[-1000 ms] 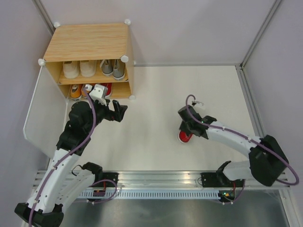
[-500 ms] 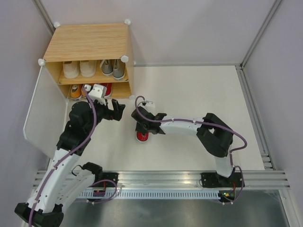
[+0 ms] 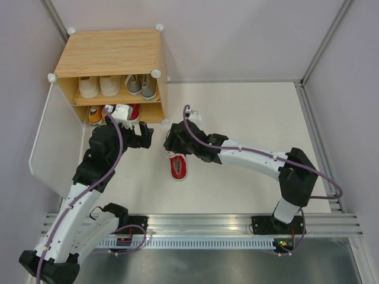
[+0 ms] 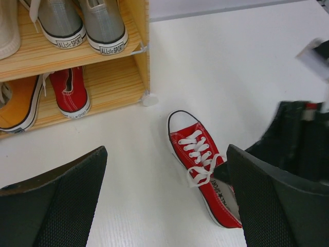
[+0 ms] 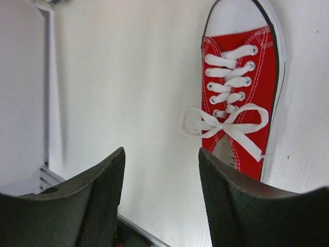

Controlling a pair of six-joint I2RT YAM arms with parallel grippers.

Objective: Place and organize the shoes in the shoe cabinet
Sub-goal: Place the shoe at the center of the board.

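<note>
The cabinet [image 3: 112, 53] stands at the far left of the table [image 3: 249, 118], its door [image 3: 53, 142] swung out leftward. Two pairs [image 3: 108, 86] sit side by side on its upper shelf [image 4: 46, 56], other shoes [image 4: 69, 92] on the lower shelf [image 4: 113, 87]. A loose shoe [image 3: 178, 167] lies on the table before the cabinet's right corner, toe toward it.

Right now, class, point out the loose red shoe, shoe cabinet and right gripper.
loose red shoe [image 4: 198, 152], left wrist view, laces
shoe cabinet [image 3: 109, 53], top view, wooden top
right gripper [image 5: 161, 162], right wrist view, between fingertips

A red sneaker [image 3: 178, 167] is laid sole-down on the surface [image 3: 249, 118], just beside the right claw [image 3: 173, 148], untouched. The cream pair [image 3: 99, 87], grey pair [image 3: 143, 87], orange shoes [image 3: 95, 114] and second red shoe [image 3: 135, 111] are shelved in the wooden cabinet [image 3: 112, 53] beyond the left claw [image 3: 147, 137].
</note>
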